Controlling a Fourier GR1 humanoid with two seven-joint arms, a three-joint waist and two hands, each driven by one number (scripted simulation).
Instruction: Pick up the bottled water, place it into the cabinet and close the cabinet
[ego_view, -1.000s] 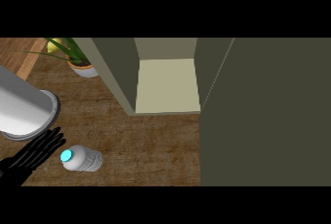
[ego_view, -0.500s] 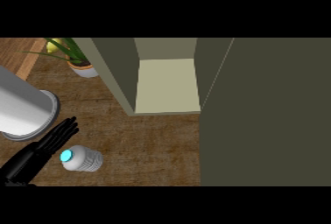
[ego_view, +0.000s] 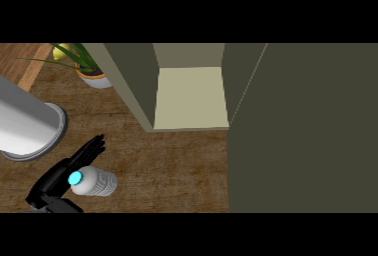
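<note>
Brown wood-grain bench (ego_view: 170, 165) carries the bottled water (ego_view: 94, 181), which shows its pale body and turquoise cap near the lower left of the head view. One black hand (ego_view: 68, 172) lies against the bottle's left side, fingers (ego_view: 90, 150) stretched straight toward the upper right and not curled round it; which arm it belongs to cannot be told for sure, though it enters at the left. Just beyond it a grey cylinder (ego_view: 26, 132) slants in from the left. An olive cabinet (ego_view: 303, 130) stands open, its pale shelf (ego_view: 190, 97) bare. At the upper left sits a potted plant (ego_view: 90, 70).
</note>
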